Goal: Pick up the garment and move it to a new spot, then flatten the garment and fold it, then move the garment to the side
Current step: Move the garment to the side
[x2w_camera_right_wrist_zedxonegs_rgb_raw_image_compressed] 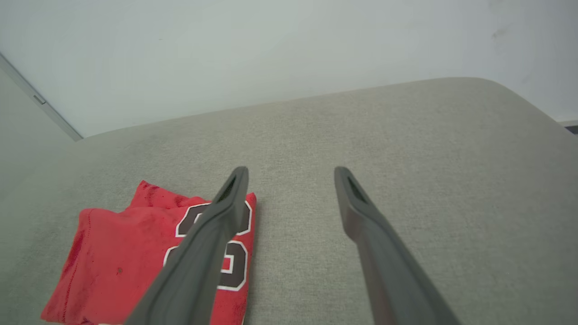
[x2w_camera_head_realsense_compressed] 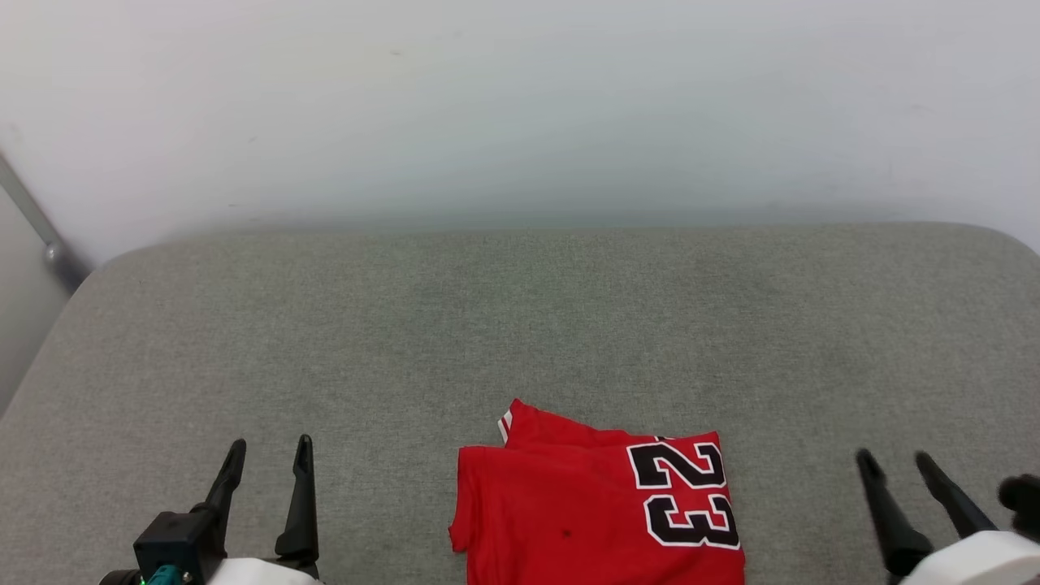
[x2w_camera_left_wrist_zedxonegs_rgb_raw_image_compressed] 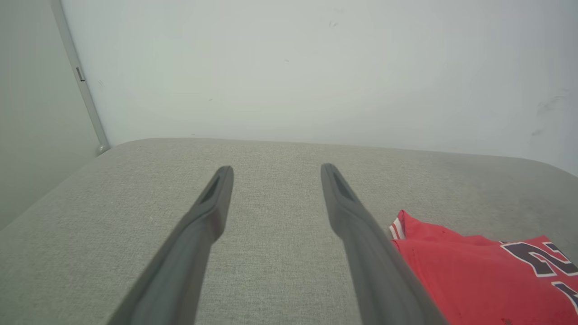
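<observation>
Garment (x2w_camera_head_realsense_compressed: pixel 597 504) folded on grey cushion (x2w_camera_head_realsense_compressed: pixel 520 325); white wall (x2w_camera_head_realsense_compressed: pixel 520 106) behind.

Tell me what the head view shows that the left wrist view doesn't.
Head view: the right gripper, open, and the whole 23 on the red jersey. Left wrist view: a small dark clip on the wall strip. Both: the folded jersey lying on the grey cushion, with the open left gripper beside it, not touching.
</observation>
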